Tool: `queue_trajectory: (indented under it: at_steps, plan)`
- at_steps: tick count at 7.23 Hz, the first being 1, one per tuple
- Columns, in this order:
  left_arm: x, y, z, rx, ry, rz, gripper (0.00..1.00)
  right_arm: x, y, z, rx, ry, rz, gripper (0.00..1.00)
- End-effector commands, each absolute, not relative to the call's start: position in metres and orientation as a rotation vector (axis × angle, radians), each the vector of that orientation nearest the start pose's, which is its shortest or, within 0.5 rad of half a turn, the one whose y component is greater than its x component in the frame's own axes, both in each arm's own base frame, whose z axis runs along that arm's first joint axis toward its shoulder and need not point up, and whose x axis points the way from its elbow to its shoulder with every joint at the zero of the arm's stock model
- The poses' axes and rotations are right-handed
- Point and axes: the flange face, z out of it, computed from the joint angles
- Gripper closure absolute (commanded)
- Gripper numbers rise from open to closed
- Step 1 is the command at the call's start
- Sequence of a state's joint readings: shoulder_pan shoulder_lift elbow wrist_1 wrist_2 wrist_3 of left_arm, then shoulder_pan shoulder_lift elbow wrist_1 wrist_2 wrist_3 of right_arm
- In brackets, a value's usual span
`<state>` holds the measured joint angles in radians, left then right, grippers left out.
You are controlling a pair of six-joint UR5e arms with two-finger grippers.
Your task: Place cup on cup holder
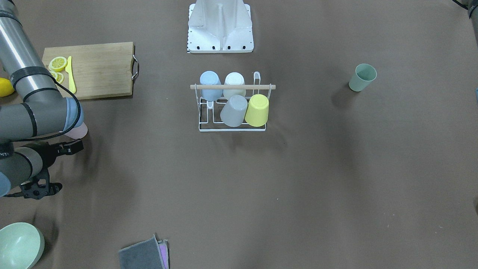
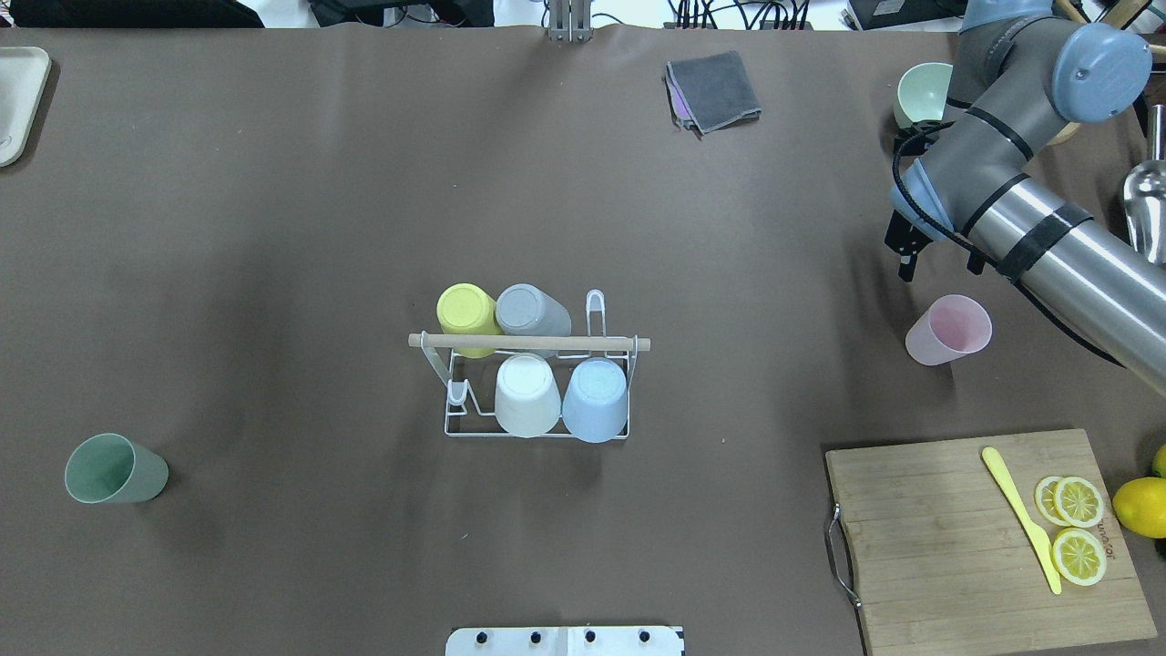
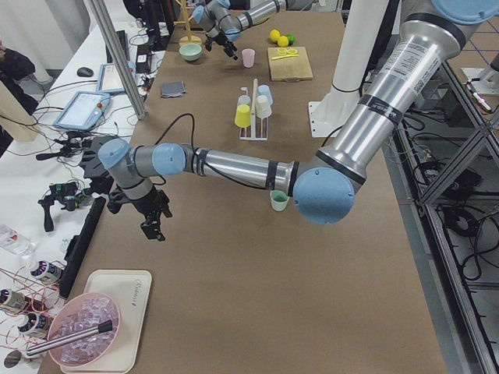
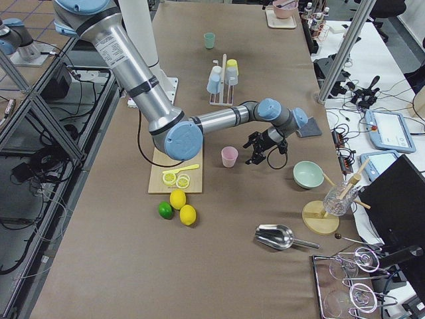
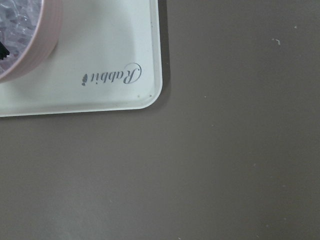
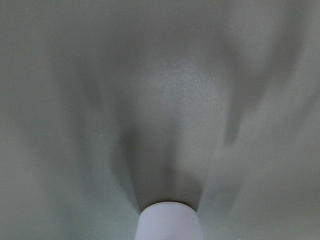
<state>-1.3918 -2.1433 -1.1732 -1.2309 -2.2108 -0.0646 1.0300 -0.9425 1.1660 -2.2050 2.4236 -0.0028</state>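
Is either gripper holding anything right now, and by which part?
Nothing is held. The right gripper hangs open near the free-standing pale pink plastic cup; the left gripper looks empty.

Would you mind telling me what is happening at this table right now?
The robot is loading cups onto the cup holder, which already carries four upturned cups. A pink cup and a green cup stand loose on the table. The right hand hovers empty near the pink cup; the left hand is far off by a tray.
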Motion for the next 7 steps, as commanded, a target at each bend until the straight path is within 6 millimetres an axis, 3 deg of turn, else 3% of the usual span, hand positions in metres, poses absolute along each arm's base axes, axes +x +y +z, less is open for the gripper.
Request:
queue_trajectory:
  at_steps: [1,4,5,7]
  plan:
    - [0.078,-0.719,0.499,-0.35,0.595,0.053,0.03,-0.318,-0.621,0.526,-0.636,-0.696,-0.325,0.02]
    - [0.121,-0.72,0.47,-0.455,0.644,0.06,0.03,-0.333,-0.612,0.528,-0.655,-0.688,-0.348,0.04]
    - [0.135,-0.722,0.473,-0.493,0.661,0.075,0.03,-0.334,-0.609,0.529,-0.667,-0.684,-0.351,0.04]
    - [0.172,-0.703,0.481,-0.584,0.679,0.244,0.03,-0.332,-0.604,0.536,-0.695,-0.685,-0.376,0.05]
